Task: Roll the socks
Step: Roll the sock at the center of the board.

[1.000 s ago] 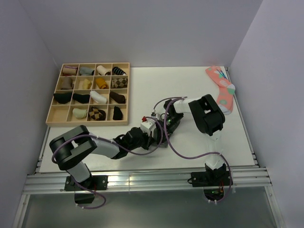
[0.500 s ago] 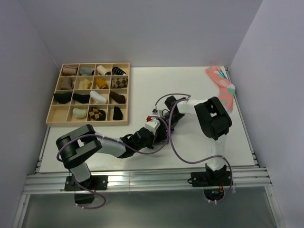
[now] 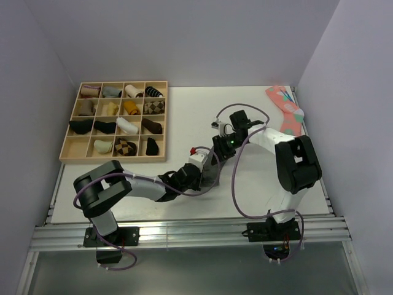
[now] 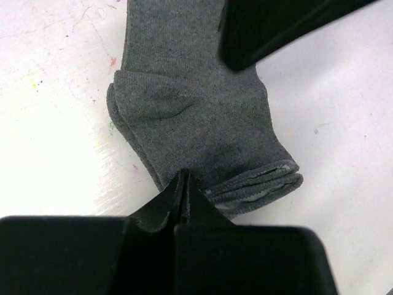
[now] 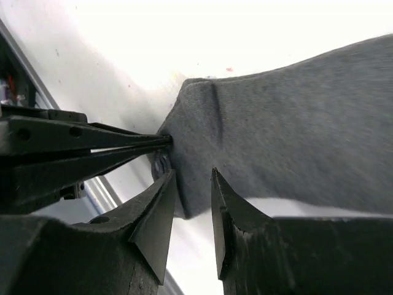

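The dark charcoal-grey socks lie stacked flat on the white table, cuffs toward the lower right of the left wrist view. My left gripper is shut, its tips pinching the cuff-end edge. From the right wrist view its thin fingers meet at the socks' corner. My right gripper is open with a narrow gap, just over the socks beside the left tips. In the top view the socks lie mostly hidden under the left gripper and the right gripper.
A wooden compartment tray holding several sock rolls stands at the far left. A salmon-pink dotted sock lies at the far right edge. Purple cables loop around both arms. The table's front rail runs along the near edge.
My right arm has swung its elbow to the right and drawn its gripper toward the far side of the table. The left gripper has crept slightly right and stays shut.
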Available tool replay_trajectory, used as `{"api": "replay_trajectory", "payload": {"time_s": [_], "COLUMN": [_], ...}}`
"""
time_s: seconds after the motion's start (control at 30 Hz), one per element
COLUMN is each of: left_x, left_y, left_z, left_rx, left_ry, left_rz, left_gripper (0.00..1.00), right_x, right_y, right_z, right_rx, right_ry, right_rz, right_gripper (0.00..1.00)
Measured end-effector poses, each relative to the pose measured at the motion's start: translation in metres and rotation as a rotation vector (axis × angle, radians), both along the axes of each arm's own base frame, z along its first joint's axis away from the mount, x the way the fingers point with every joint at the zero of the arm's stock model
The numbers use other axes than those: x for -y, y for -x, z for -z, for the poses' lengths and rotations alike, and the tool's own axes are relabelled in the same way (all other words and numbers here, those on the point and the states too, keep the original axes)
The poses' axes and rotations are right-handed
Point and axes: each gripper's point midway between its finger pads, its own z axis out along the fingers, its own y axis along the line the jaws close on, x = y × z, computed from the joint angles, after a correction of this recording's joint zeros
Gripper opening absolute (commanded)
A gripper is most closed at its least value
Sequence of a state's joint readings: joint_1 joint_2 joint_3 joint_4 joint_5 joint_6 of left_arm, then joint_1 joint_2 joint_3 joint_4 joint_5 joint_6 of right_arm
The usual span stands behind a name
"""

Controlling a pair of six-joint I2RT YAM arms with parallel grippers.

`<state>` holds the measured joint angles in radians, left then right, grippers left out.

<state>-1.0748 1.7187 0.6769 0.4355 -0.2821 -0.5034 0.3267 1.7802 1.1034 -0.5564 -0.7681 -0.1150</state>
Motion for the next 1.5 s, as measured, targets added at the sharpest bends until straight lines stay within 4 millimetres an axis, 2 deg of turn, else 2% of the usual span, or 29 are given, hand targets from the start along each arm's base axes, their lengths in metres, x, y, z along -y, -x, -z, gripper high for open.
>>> {"api": "replay_trajectory", "payload": {"time_s": [0.1,0.27,0.47,0.57,0.83,1.0,1.13,1.4,1.5], "left_x": [0.001,0.000,0.001,0.004,0.014,0.018,0.019,0.021,0.022], "left_y": [-0.001,-0.003,-0.003,-0.004,-0.008,-0.009,-0.009,-0.010,-0.010], "left_z": [0.000,0.000,0.000,0.000,0.000,0.000,0.000,0.000,0.000], "left_rx": [-0.017,-0.057,-0.100,-0.122,-0.163,-0.179,-0.186,-0.200,-0.204], "left_ry": [-0.004,-0.003,-0.015,-0.010,0.012,0.024,0.033,0.054,0.059], "left_rz": [-0.010,-0.021,-0.011,-0.010,0.015,0.027,0.033,0.031,0.032], "left_gripper": [0.00,0.00,0.00,0.00,0.00,0.00,0.00,0.00,0.00], "right_x": [0.011,0.028,0.039,0.043,0.027,0.018,0.016,0.016,0.015], "right_y": [-0.009,-0.007,0.012,0.027,0.078,0.099,0.101,0.083,0.077], "right_z": [-0.012,-0.033,-0.052,-0.053,-0.038,-0.021,-0.006,0.029,0.036], "right_rx": [0.085,0.233,0.416,0.507,0.702,0.776,0.803,0.752,0.745], "right_ry": [-0.005,-0.008,-0.008,-0.002,0.012,0.041,0.079,0.181,0.205], "right_rz": [0.001,-0.023,-0.104,-0.176,-0.439,-0.564,-0.616,-0.624,-0.622], "right_gripper": [0.36,0.33,0.32,0.31,0.29,0.28,0.26,0.20,0.18]}}
